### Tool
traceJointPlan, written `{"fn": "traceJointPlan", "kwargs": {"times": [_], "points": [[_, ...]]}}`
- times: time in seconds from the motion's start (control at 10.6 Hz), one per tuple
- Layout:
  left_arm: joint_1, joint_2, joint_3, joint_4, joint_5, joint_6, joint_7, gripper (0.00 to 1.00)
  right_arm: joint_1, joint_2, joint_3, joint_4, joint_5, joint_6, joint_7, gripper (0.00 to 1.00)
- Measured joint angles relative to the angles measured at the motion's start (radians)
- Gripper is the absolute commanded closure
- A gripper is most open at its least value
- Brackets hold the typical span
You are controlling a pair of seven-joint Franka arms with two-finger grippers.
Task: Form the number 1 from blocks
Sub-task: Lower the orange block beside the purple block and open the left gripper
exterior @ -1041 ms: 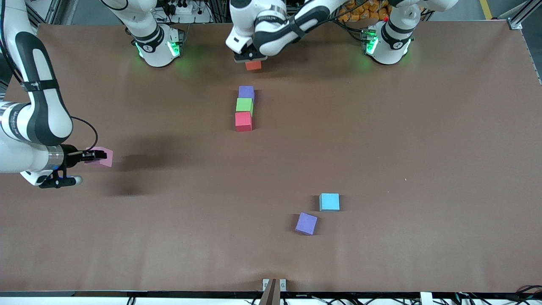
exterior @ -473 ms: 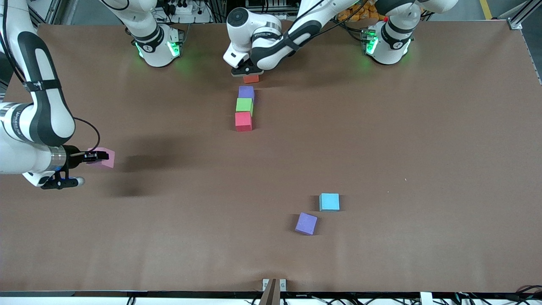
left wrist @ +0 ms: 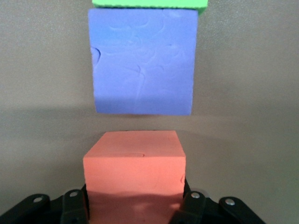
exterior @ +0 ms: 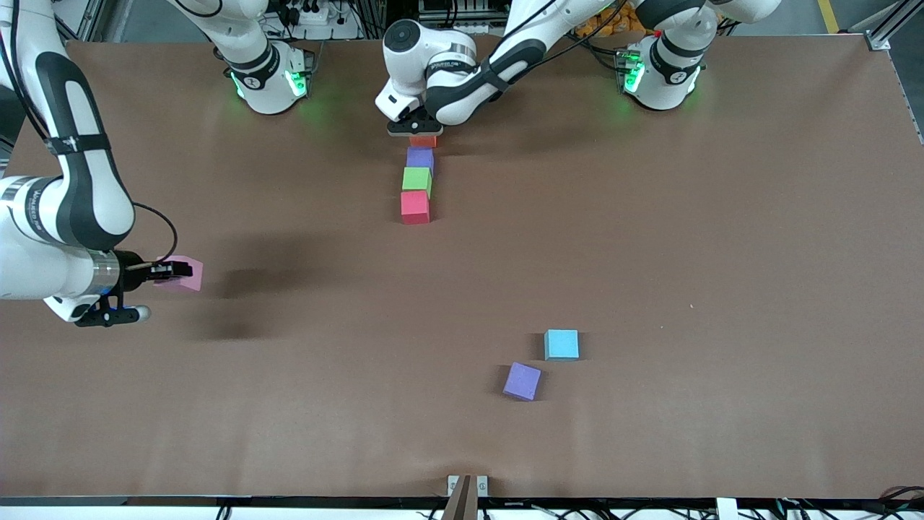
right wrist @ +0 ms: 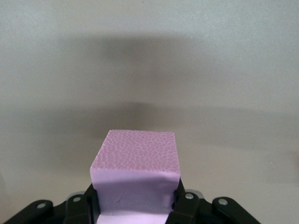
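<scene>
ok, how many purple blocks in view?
2. One purple block heads the line, touching the green block. The other purple block lies loose, nearer the front camera, beside the light blue block. None looks hidden.

No text, label, brand, number or sign can be read with certainty anywhere in these views. The only lettering is a small dark marking on the white casing of the left arm (exterior: 451, 68), at the upper middle of the front view, and a similar marking on the white casing of the right arm (exterior: 29, 209), at the far left edge of that view; both are too small to make out. The blocks (exterior: 416, 178) carry plain coloured faces with no printing, and both wrist views show bare surfaces only.
</scene>
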Motion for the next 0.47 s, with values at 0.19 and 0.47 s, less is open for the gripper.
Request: {"fn": "traceJointPlan", "kwargs": {"times": [0.19, 0.47], "points": [[0.000, 0.002, 0.003, 0.002, 0.000, 0.000, 0.003, 1.00, 0.009, 0.000, 0.000, 0.001, 0.000, 0.000, 0.007, 0.97], [0.000, 0.002, 0.022, 0.016, 0.000, 0.000, 0.021, 1.00, 0.016, 0.000, 0.001, 0.002, 0.005, 0.000, 0.020, 0.97]]}}
